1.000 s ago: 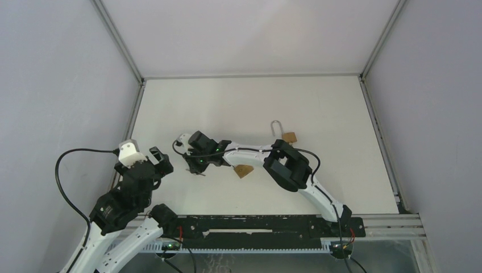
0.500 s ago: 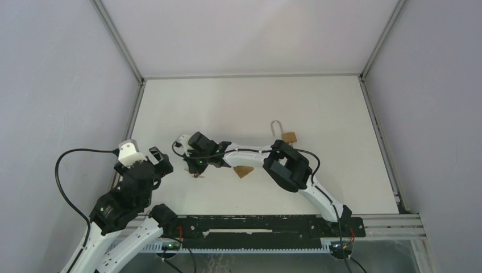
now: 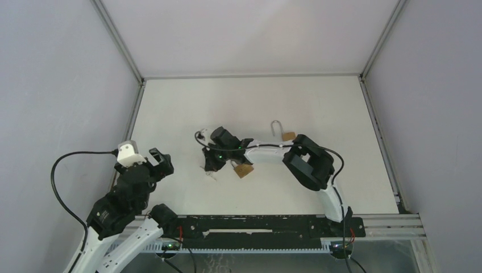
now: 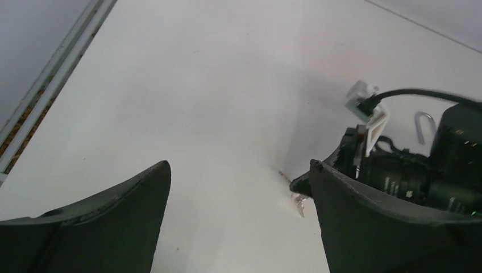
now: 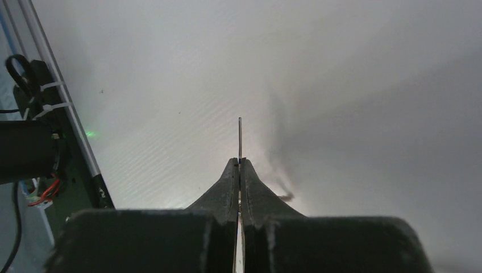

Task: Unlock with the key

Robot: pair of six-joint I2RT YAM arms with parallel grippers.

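Note:
My right gripper is shut on the key, whose small metal end sticks out below the fingers just above the white table. In the right wrist view the key shows edge-on as a thin blade past the closed fingertips of the right gripper. A brass padlock lies right beside that wrist. A second brass padlock with a tall silver shackle lies farther back. My left gripper hangs open at the left, well apart from them. Between the open left gripper fingers I see the key.
The white table is walled by grey panels with metal rails along its left and right edges. The right arm's elbow arches over the table right of the nearer padlock. A black cable loops off the left arm.
The right gripper has closed on the key and moved right with it, toward the nearer padlock. The left arm has shifted only slightly.

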